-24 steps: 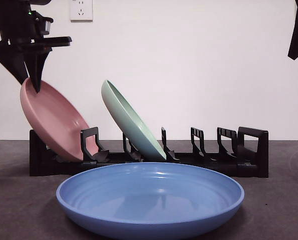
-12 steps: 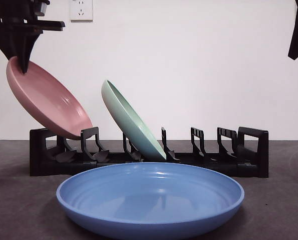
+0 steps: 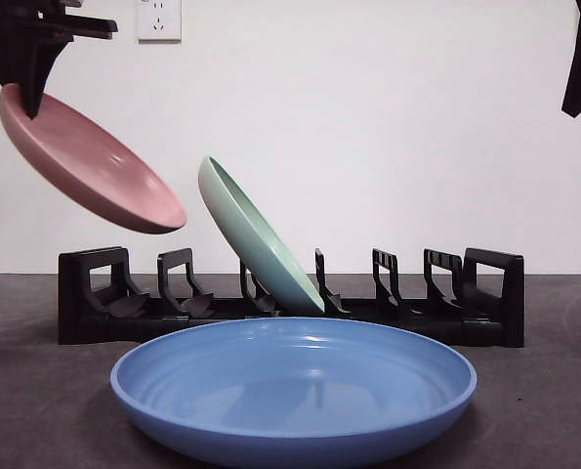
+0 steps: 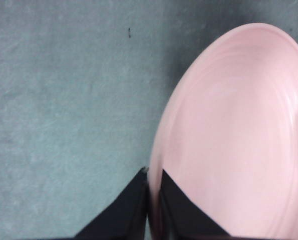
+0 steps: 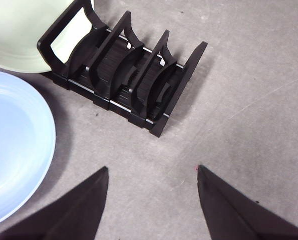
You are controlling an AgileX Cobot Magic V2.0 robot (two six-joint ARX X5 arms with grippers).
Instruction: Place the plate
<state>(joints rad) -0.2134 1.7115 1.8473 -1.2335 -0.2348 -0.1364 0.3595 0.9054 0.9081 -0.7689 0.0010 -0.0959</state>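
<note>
Left gripper [image 4: 153, 192]: my jaws are clamped on the rim of the round pink plate [image 3: 90, 166], high at the front view's upper left
Pink plate: in the air, tilted, clear of the black slotted plastic dish rack [image 3: 290, 298], above its end slots; its lower edge points toward the green plate
Pale green round plate [image 3: 256, 234]: leaning in a rack slot near the middle
Wide blue round plate [image 3: 293, 391]: flat on the grey table [image 3: 534, 391], in front of the rack
Right gripper [image 5: 151, 200]: my jaws are spread, holding nothing, above bare table beside the rack's far end
White wall socket [image 3: 158, 20]: on the wall behind
</note>
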